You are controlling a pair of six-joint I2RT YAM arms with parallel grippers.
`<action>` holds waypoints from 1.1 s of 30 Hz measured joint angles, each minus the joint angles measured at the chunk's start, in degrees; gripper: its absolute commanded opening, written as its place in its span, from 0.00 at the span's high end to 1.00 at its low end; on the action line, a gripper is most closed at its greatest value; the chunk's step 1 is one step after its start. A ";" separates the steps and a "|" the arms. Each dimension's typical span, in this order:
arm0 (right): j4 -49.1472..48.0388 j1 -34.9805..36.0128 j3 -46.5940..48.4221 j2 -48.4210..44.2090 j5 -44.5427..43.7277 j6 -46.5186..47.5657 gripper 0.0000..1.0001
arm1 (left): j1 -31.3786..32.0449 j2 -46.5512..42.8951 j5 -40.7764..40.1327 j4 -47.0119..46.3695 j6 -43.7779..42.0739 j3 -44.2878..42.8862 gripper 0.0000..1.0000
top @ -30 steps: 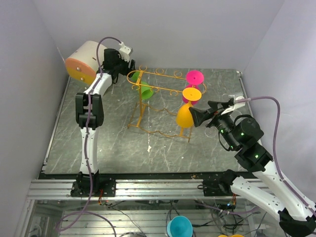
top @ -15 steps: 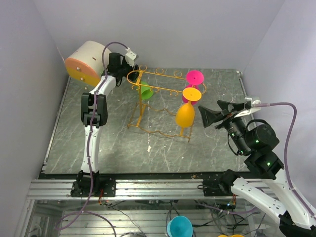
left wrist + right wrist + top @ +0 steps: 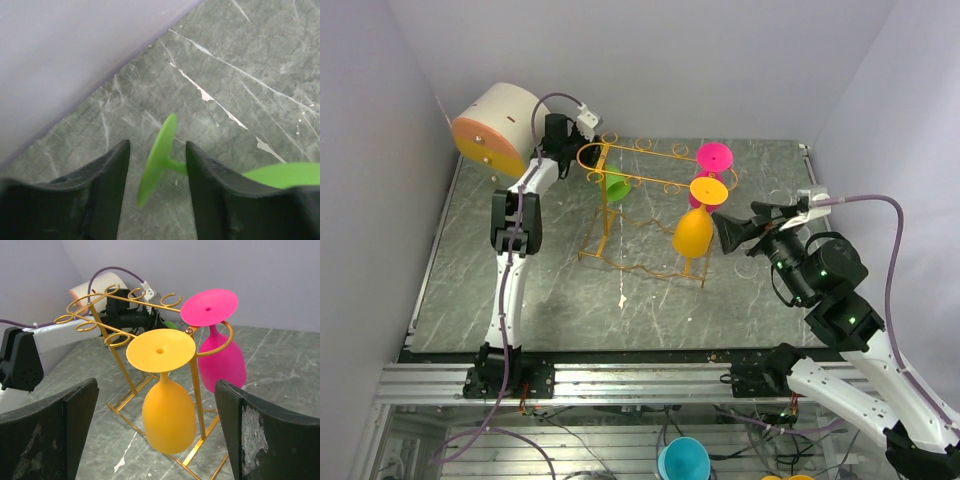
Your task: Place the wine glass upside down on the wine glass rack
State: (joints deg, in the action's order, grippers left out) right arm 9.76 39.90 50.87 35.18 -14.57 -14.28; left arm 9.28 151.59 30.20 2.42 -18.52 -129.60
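The golden wire wine glass rack (image 3: 603, 215) stands mid-table and also shows in the right wrist view (image 3: 197, 390). An orange glass (image 3: 692, 230) and a pink glass (image 3: 713, 158) hang upside down at its right end. A green glass (image 3: 616, 184) sits at its left end under the top rail. My left gripper (image 3: 572, 148) is there. In its wrist view the fingers (image 3: 107, 175) stand apart on either side of the green foot disc (image 3: 156, 155), and the stem runs behind the right finger. My right gripper (image 3: 724, 231) is open and empty, facing the orange glass (image 3: 167, 417).
A round cream drum with an orange face (image 3: 498, 118) stands in the table's back left corner behind my left arm. The back wall runs close behind the rack. A cable (image 3: 885, 250) loops off my right arm by the right wall.
My left gripper has moved down toward the rack's left end while the green glass stayed put. My right gripper drew back from the orange glass, then came closer again.
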 measured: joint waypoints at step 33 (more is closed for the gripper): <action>-3.10 0.00 3.13 1.31 11.04 1.25 0.00 | 0.24 -39.76 -10.21 -0.44 -18.56 27.80 0.93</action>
State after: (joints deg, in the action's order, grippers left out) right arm 6.66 39.90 54.00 36.49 -3.53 -13.04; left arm 9.52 111.83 19.99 1.98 -37.08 -101.80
